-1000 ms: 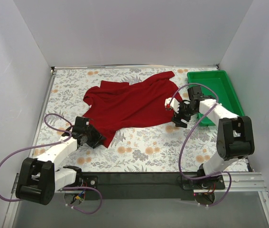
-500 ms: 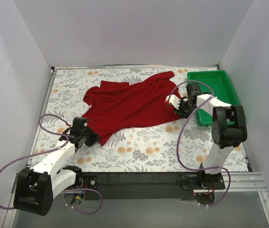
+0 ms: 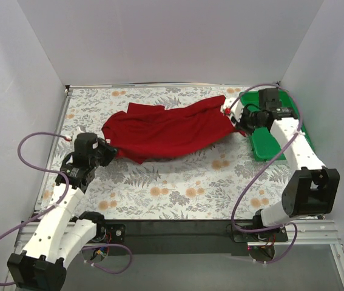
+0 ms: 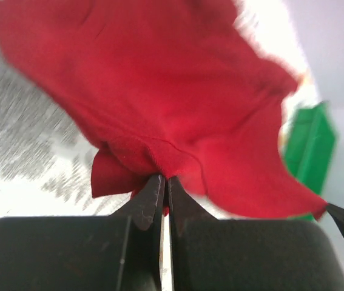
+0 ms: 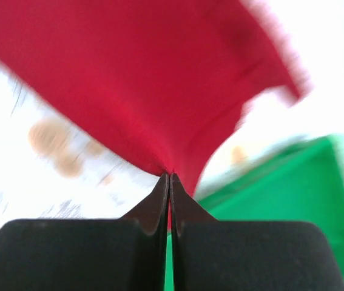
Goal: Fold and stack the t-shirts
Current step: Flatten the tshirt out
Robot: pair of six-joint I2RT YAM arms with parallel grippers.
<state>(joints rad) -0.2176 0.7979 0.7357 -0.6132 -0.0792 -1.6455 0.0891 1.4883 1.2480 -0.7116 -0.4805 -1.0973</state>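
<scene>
open: floral table (image 3: 178, 191) front | obstacles: t-shirt (image 3: 165, 130) mid-back, green tray (image 3: 261, 149) far right

Wrist cams blurred: shirt (image 4: 178, 91) cut off at top edge in both, tray (image 5: 287, 188) smeared. Top cam: R arm (image 3: 293, 138) hides much of tray.

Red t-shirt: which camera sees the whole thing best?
The top external view. It shows the whole red t-shirt from end to end over the flowered table. Each wrist view shows only blurry red cloth close up, pinched at one edge in its shut jaws.
</scene>
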